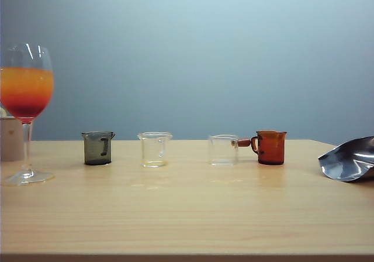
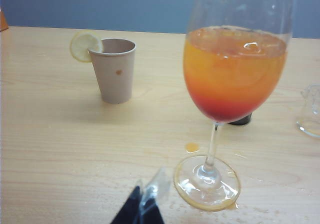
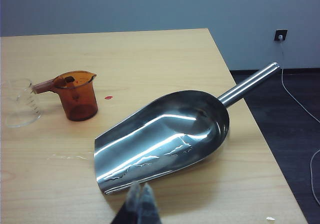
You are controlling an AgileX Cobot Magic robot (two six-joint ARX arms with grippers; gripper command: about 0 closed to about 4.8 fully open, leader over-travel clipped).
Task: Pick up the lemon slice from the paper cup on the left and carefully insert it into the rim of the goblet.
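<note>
both hands sit closed and empty, left hand (image 2: 145, 204) near the tall clear goblet's (image 2: 235, 74) foot, right hand (image 3: 140, 204) by the scoop, so open left, pinch the pale-yellow lemon slice (image 2: 85, 46) perched on the beige paper cup's (image 2: 115, 74) rim gently by its edge.

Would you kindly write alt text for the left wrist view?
A goblet of orange-to-red drink stands on a wooden table; farther off, a paper cup carries a lemon slice on its rim. The shut left pincer shows at the frame's edge.
</note>
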